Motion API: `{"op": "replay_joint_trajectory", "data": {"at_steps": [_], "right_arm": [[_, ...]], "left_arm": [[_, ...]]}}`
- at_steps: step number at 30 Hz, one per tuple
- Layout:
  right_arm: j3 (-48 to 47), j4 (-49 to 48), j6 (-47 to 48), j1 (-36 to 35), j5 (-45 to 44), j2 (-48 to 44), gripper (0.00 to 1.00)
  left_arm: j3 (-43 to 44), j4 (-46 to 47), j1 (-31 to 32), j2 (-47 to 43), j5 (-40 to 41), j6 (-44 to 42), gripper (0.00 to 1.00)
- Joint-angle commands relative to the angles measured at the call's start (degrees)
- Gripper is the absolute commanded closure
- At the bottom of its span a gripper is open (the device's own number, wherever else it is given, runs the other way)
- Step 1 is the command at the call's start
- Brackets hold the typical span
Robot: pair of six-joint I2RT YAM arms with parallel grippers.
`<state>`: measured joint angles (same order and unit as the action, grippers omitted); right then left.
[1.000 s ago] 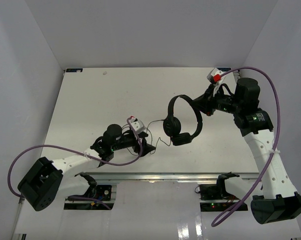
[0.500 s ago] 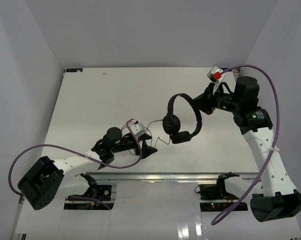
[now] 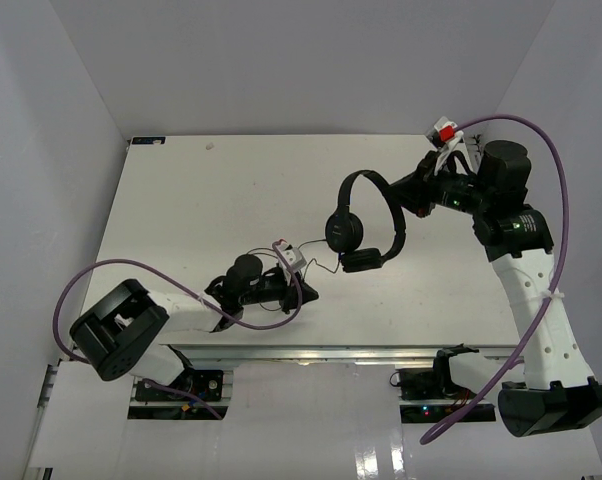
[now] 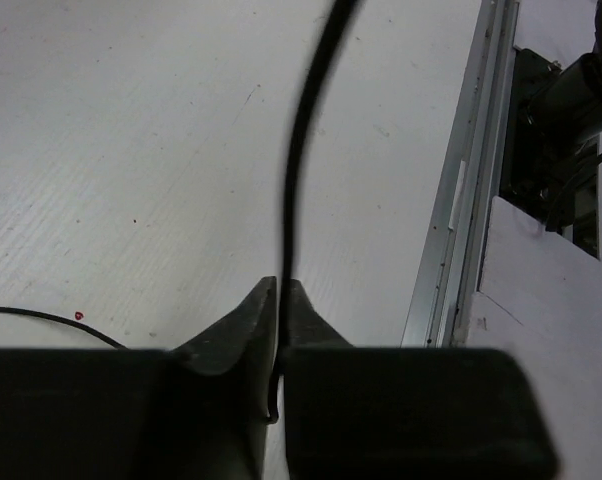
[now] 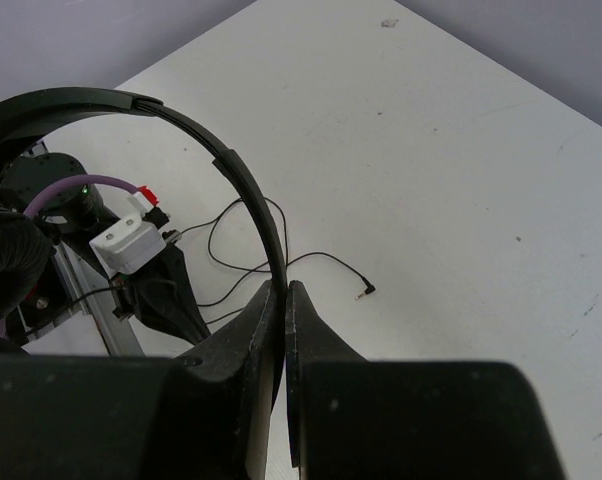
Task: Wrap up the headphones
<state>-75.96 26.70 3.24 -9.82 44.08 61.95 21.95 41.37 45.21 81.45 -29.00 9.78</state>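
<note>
White table point(image 3: 181, 200) lies beneath everything. Raised above it, the right gripper point(image 5: 283, 285) has its jaws pressed together on the thin headband point(image 5: 231, 165) of the headphones point(image 3: 343, 232), which hang clear of the surface. From that pinch the black arch sweeps up and away, and the two round earcups point(image 3: 362, 260) dangle at its ends, below and to one side of the jaws.

The left gripper point(image 4: 279, 285) sits low, close to the table's near edge. Its jaws are closed tight on the thin black cord point(image 4: 296, 150), which rises straight out from between them. Past that grip the cord trails in loose curls over the table toward the earcups. Its small plug point(image 5: 366, 293) rests on the table, just ahead of the right jaws as the right wrist camera sees it.
</note>
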Motion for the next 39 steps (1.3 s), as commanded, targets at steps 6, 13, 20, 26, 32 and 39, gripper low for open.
{"op": "replay_joint_trajectory", "data": {"at_steps": [6, 13, 20, 26, 32, 39], "right_arm": [[-0.6, -0.4, 2.5, 0.4, 0.2, -3.9, 0.92], [4.3, 1.9, 8.0, -3.9, -6.3, -8.2, 0.92], [8.4, 3.1, 14.4, -8.2, -15.2, -11.2, 0.92], [13.6, 1.5, 15.1, -11.2, -23.6, -13.3, 0.92], [17.9, -2.7, 9.6, -12.0, -31.4, -13.8, 0.92], [21.1, -7.9, 2.4, -14.0, -40.0, -11.2, 0.92]], "left_arm": [[5.3, -10.0, 0.3, -7.4, 0.7, -0.4, 1.00], [19.6, -41.3, -0.5, -10.2, 3.3, -1.5, 1.00], [32.3, -63.8, -2.3, -10.6, 9.1, 3.0, 1.00], [39.9, -73.8, -3.0, -10.0, 17.5, 8.9, 1.00], [49.6, -79.4, -2.9, -8.7, 21.0, 12.5, 1.00], [60.9, -85.5, -2.7, -2.3, 12.5, 14.9, 1.00]]}}
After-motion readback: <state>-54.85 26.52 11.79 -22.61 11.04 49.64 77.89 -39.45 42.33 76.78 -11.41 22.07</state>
